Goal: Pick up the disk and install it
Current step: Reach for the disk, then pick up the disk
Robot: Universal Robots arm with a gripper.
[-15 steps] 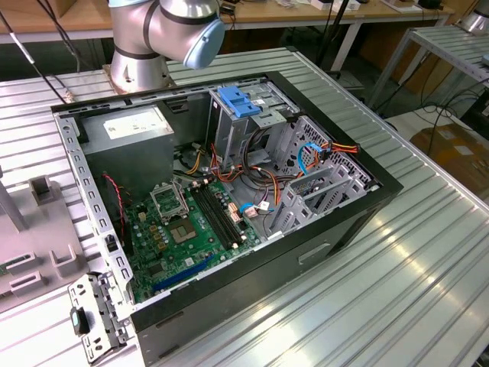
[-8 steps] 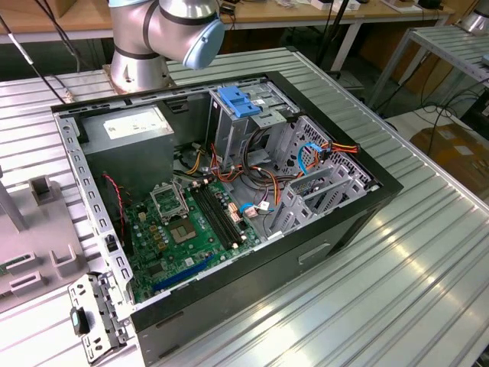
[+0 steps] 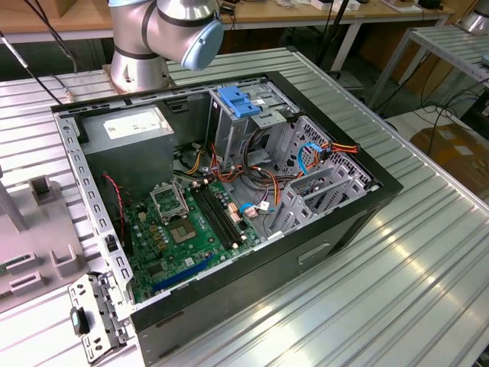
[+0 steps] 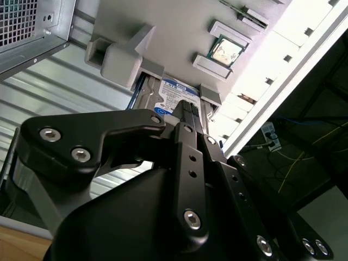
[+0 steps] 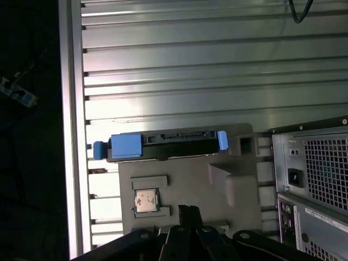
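Observation:
The disk (image 5: 163, 145) stands on edge in a slot of a grey holder (image 5: 185, 182) on the ribbed metal table, its blue side rails showing at both ends. In the second wrist view the disk's (image 4: 173, 89) white label with a blue band faces me. My gripper (image 5: 188, 213) hangs over the holder, short of the disk and apart from it. Its two black fingers (image 4: 186, 111) lie close together with nothing between them. In the exterior view the open computer case (image 3: 229, 191) lies on the table with its metal drive cage (image 3: 313, 180) at the exterior view's upper middle.
A processor chip (image 5: 145, 200) rests in a pocket of the holder beside the disk slot. The case's rear panel (image 5: 310, 179) stands close to the holder. The table's edge (image 5: 70, 136) runs just past the disk. A blue handle (image 3: 237, 103) tops the cage; a power-supply box (image 3: 134, 126) sits at the back.

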